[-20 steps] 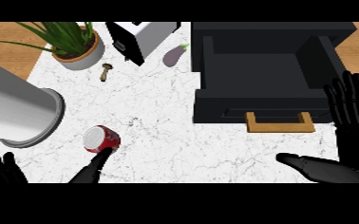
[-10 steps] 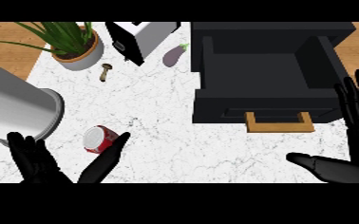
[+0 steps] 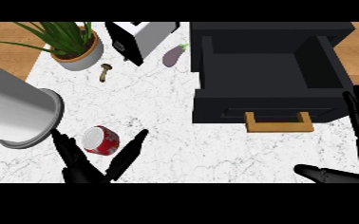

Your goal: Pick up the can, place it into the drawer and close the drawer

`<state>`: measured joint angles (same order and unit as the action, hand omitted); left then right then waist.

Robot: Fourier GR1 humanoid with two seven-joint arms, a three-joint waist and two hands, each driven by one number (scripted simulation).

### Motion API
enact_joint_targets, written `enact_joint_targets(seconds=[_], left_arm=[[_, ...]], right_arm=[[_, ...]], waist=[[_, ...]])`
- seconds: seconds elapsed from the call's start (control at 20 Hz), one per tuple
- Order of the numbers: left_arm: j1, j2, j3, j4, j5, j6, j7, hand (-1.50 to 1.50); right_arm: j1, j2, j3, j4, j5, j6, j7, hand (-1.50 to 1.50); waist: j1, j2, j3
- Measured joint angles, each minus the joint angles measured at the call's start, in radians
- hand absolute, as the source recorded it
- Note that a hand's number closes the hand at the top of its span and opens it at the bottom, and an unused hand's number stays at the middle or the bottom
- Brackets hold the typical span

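A red can stands upright on the white marble counter at the lower left, its pale top facing up. My left hand is open just below it, fingers to its left and thumb to its right, not curled round it. The black drawer stands pulled open at the upper right, its inside bare, with a wooden handle on its front. My right hand shows at the lower right edge, open, fingers spread, apart from the drawer.
A large grey metal cylinder stands upright at the left edge, close to the can. A potted plant, a small mushroom, a black and white toaster and an eggplant sit along the back.
My left hand has risen from the lower edge toward the can, its fingers and thumb now flanking it. The right hand has shifted slightly lower and to the right.
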<state>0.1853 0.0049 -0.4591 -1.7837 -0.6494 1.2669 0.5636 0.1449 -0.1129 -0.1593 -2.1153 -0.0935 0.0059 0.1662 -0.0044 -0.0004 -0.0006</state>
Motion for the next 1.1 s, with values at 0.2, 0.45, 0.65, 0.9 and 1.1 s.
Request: enact_joint_targets(seconds=[0.2,0.45,0.65,0.9,1.1], left_arm=[[-0.012,0.036,-0.004,0.061,0.125,0.07,-0.078,-1.5],[-0.013,0.056,-0.018,0.11,0.272,0.14,-0.19,-1.5],[-0.026,0.078,-0.005,0.142,0.395,0.166,-0.267,-1.5],[-0.026,0.058,0.032,0.172,0.519,0.158,-0.375,-1.5],[-0.011,0.02,0.082,0.188,0.616,0.12,-0.493,-1.5]], right_arm=[[0.0,-0.015,-0.034,-0.011,-0.029,0.016,0.011,-1.5],[0.024,0.001,-0.027,-0.038,-0.022,0.019,0.019,-1.5],[0.027,-0.002,-0.044,-0.029,-0.036,0.031,0.009,-1.5],[0.048,-0.014,-0.073,-0.065,-0.061,0.047,0.025,-1.5],[0.029,-0.03,-0.101,-0.056,-0.073,0.048,0.04,-1.5]], waist=[[0.001,0.0,0.0],[0.003,-0.001,-0.001],[0.005,-0.002,-0.003],[0.007,-0.003,-0.003],[0.012,-0.003,-0.004]])
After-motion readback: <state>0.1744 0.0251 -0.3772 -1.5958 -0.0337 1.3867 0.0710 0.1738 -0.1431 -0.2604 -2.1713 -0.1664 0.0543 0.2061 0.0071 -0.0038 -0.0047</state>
